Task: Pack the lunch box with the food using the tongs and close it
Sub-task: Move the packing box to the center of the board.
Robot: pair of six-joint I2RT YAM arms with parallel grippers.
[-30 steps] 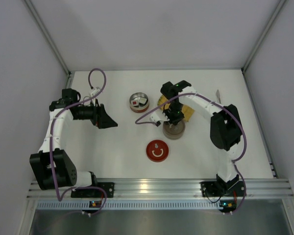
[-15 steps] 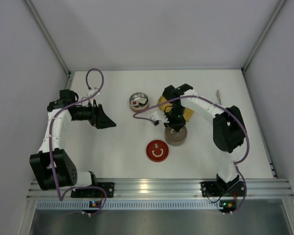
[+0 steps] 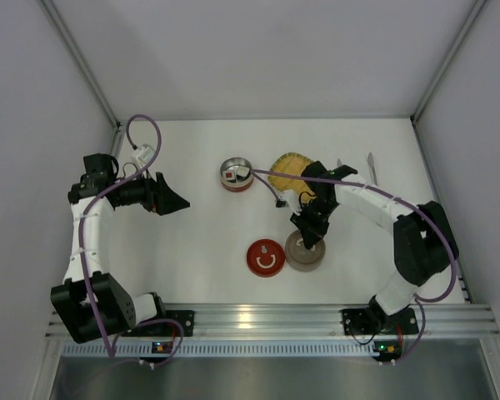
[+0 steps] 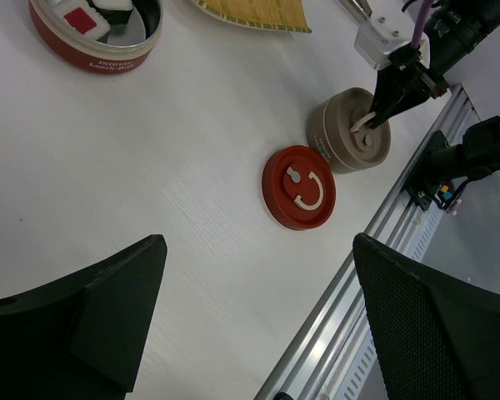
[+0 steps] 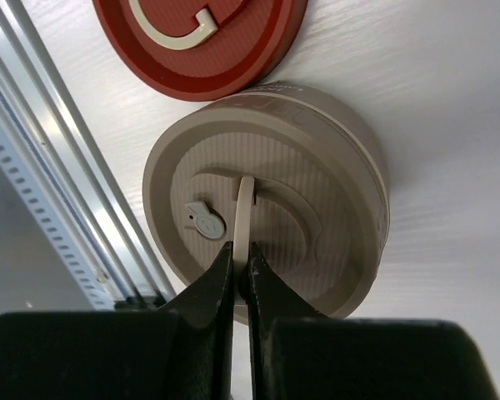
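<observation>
Seen from above, my right gripper (image 3: 310, 235) is clamped on top of a beige tin (image 3: 305, 255) just beside a red lid (image 3: 267, 257), while my left gripper (image 3: 175, 200) hangs open, well apart.

A yellow woven tray (image 3: 288, 163) lies flat on the white counter (image 3: 192, 250), toward the far side and right of centre; its weave shows as fine ribs, and only its near edge (image 4: 250, 12) reaches the left wrist view. An aluminium rail (image 3: 267, 318) runs along the counter's near edge, with a slotted strip (image 3: 267, 347) just below it. Pale grey walls (image 3: 258, 58) enclose the counter on three sides, joined at metal corner posts (image 3: 79, 62).
</observation>
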